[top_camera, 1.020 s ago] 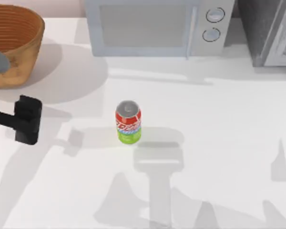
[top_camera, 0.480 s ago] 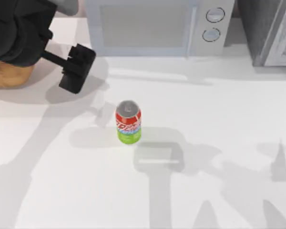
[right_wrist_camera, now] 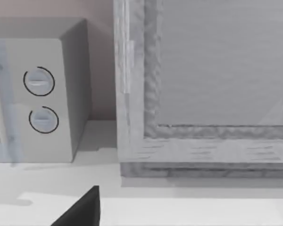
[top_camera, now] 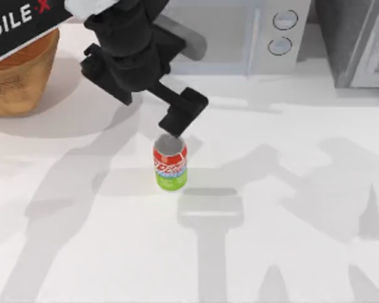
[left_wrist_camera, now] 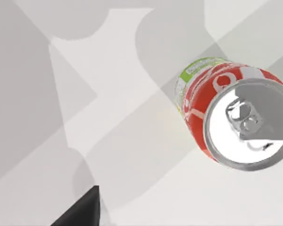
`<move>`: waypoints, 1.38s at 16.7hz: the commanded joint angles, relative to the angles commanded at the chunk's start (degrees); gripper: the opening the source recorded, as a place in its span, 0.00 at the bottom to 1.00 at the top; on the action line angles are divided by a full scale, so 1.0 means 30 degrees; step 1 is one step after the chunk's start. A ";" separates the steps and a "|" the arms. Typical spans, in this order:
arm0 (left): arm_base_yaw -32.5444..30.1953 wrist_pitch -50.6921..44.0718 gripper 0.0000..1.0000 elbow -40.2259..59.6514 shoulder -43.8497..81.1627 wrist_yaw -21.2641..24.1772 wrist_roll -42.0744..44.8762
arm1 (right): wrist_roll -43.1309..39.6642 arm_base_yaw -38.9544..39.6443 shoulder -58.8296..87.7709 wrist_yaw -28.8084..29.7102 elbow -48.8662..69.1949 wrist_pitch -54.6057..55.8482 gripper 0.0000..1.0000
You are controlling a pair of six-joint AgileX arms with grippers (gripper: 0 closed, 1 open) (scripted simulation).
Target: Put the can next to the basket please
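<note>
The can [top_camera: 170,164] stands upright near the table's middle, with a silver top, a red band and a green bottom. In the left wrist view the can [left_wrist_camera: 226,113] is seen from above, close by. My left gripper [top_camera: 184,112] hangs just behind and above the can's top, at the end of the black arm reaching in from the upper left. It holds nothing. The wicker basket [top_camera: 16,79] sits at the far left, partly covered by that arm. A dark part of my right gripper [right_wrist_camera: 80,212] shows in the right wrist view, facing the back of the table.
A grey microwave [top_camera: 202,35] with two round knobs stands along the back edge. A grey cabinet [top_camera: 360,41] fills the back right corner. Open white tabletop lies between the can and the basket, and across the front.
My left arm has swung from beside the basket rightward and now hangs over the can. The can has stayed in place.
</note>
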 joint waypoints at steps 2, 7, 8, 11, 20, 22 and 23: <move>-0.0500 -0.1286 1.00 0.1819 0.2027 -0.0129 0.0202 | 0.0000 0.0000 0.0000 0.0000 0.0000 0.0000 1.00; -0.1109 -0.2892 1.00 0.3872 0.4151 -0.0847 0.0467 | 0.0000 0.0000 0.0000 0.0000 0.0000 0.0000 1.00; -0.1109 -0.2892 1.00 0.3872 0.4151 -0.0847 0.0467 | 0.0000 0.0000 0.0000 0.0000 0.0000 0.0000 1.00; -0.1109 -0.2892 1.00 0.3872 0.4151 -0.0847 0.0467 | 0.0000 0.0000 0.0000 0.0000 0.0000 0.0000 1.00; -0.1079 0.1080 1.00 0.0273 0.4482 -0.0844 0.0500 | 0.0000 0.0000 0.0000 0.0000 0.0000 0.0000 1.00; -0.1082 0.1410 1.00 -0.0052 0.4529 -0.0844 0.0498 | 0.0000 0.0000 0.0000 0.0000 0.0000 0.0000 1.00; -0.1082 0.1410 1.00 -0.0052 0.4529 -0.0844 0.0498 | 0.0000 0.0000 0.0000 0.0000 0.0000 0.0000 1.00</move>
